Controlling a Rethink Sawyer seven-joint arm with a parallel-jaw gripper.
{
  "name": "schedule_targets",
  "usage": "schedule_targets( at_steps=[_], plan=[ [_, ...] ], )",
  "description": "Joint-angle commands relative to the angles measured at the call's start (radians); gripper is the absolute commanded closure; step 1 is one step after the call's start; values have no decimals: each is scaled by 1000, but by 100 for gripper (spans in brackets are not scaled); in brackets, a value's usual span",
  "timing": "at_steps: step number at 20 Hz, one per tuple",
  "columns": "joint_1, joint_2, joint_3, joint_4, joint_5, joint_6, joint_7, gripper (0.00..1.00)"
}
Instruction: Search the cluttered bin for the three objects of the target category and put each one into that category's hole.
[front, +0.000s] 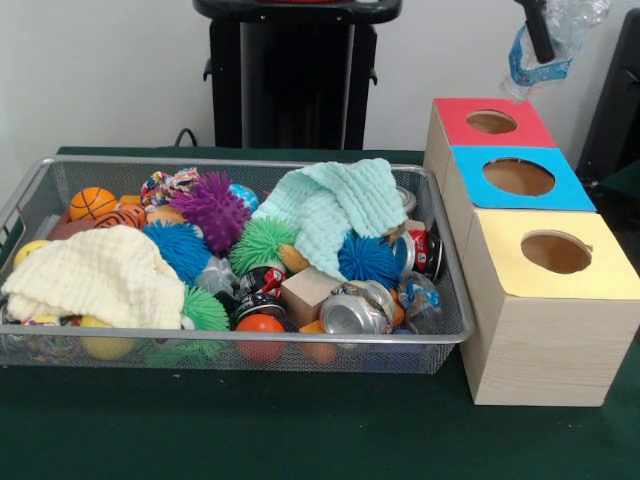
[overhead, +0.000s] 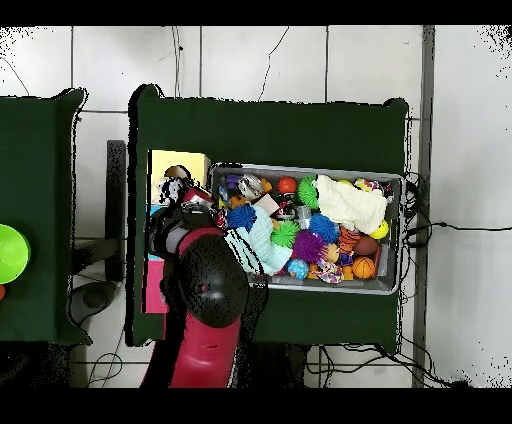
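Note:
My gripper (front: 543, 50) hangs at the top right, shut on a crushed clear plastic bottle (front: 562, 28) with a blue label. It holds the bottle in the air above the blue-topped box and the yellow-topped box. The yellow-topped box (front: 610, 272) stands nearest; each box has a round hole in its top. The wire bin (front: 250, 341) to the left holds crushed cans (front: 355, 312) and another clear plastic piece (front: 420, 300). From overhead my arm (overhead: 205, 285) reaches over the boxes and hides the blue one.
The bin is packed with spiky rubber balls (front: 212, 207), a mint cloth (front: 335, 205), a cream cloth (front: 95, 275), a wooden block (front: 308, 293) and orange balls (front: 92, 202). The yellow box (overhead: 178, 165) touches the bin's (overhead: 300, 168) end. A green bowl (overhead: 10, 252) sits on a side table.

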Motion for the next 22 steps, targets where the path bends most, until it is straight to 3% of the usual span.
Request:
schedule_targets(
  at_steps=[1, 9, 13, 19, 22],
  plan=[
    [-99, -31, -23, -29, -459, 80, -19, 100],
    [-105, -76, 30, -22, -505, 11, 83, 100],
    [-105, -86, 60, -38, -489, -25, 135, 100],
    [-83, -88, 121, -71, -354, -52, 116, 100],
    [-67, -49, 146, -97, -206, -60, 18, 100]
  ],
)
